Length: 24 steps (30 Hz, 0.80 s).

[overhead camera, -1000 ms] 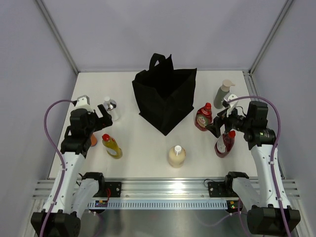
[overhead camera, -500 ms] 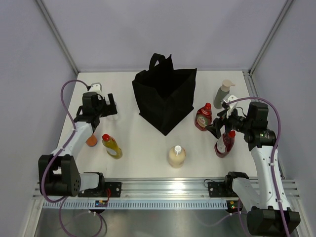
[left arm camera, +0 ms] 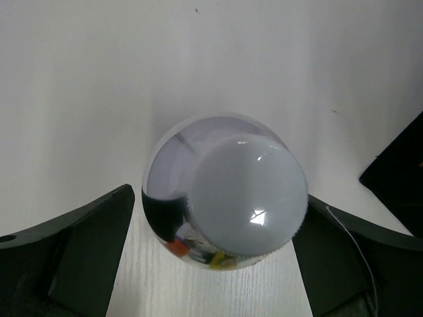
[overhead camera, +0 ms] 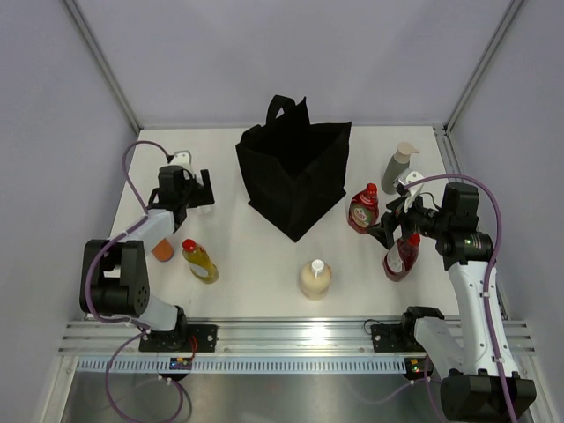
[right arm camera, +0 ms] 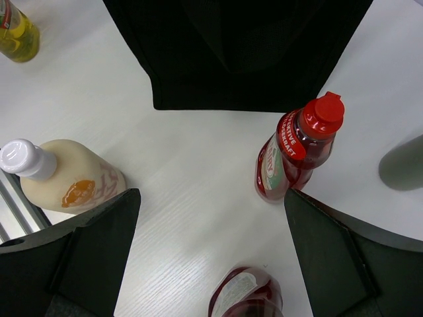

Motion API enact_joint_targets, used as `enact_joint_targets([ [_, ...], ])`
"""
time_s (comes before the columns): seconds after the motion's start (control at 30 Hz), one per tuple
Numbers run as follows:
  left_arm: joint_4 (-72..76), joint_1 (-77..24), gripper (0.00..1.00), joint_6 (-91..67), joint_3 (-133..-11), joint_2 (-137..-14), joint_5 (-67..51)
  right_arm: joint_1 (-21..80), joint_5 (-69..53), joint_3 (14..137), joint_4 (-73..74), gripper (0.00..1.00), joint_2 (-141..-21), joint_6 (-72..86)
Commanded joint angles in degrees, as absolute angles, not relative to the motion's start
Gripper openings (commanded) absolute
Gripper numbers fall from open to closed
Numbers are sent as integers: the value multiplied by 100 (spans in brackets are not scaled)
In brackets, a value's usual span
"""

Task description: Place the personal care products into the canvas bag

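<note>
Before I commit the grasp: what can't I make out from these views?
- Boxy black fabric tote: interior too dark, top view.
- Clear plastic bottle: body hidden under its own cap, left wrist view; left tool mostly covers it from above.
- Nearer dark red plastic bottle: cut by bottom edge, right wrist view.

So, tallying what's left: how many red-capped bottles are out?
3. One dark red bottle right of the bag, a second beneath the right gripper, a yellow bottle front left. The bag may hide more.

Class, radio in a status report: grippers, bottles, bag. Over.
Left gripper open, straddling clear bottle. Right gripper open near dark red bottle. Canvas bag upright, unobstructed.
</note>
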<state>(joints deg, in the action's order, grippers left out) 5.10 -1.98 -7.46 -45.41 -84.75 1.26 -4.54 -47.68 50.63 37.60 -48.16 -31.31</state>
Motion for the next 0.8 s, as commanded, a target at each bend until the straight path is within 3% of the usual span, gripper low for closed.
enact_joint_targets([
  [0.0, 950, -220, 98, -633, -4869, -8613, 316, -466, -4939, 5071, 3770, 100, -4737, -3234],
  [0.2, 835, -220, 87, -493, -5045, -8815, 413, -466, -4869, 5054, 3753, 99, -4764, -3261],
  [0.33, 852, -220, 63, -448, -5124, -8894, 308, -457, -4843, 5036, 3735, 99, -4772, -3270],
  [0.37, 861, -220, 50, -457, -5141, -8895, 282, -466, -4843, 5036, 3727, 99, -4781, -3270],
  [0.43, 896, -220, 35, -448, -5142, -8868, 237, -466, -4816, 5027, 3727, 99, -4772, -3270],
  [0.47, 905, -220, 21, -448, -5142, -8842, 203, -466, -4799, 5027, 3727, 100, -4772, -3270],
  [0.57, 888, -220, 1, -448, -5168, -8544, 80, -466, -4755, 5010, 3709, 99, -4764, -3278],
  [0.77, 747, -632, 0, -721, -5238, -7211, 87, -466, -4746, 4992, 3683, 100, -4781, -3278],
])
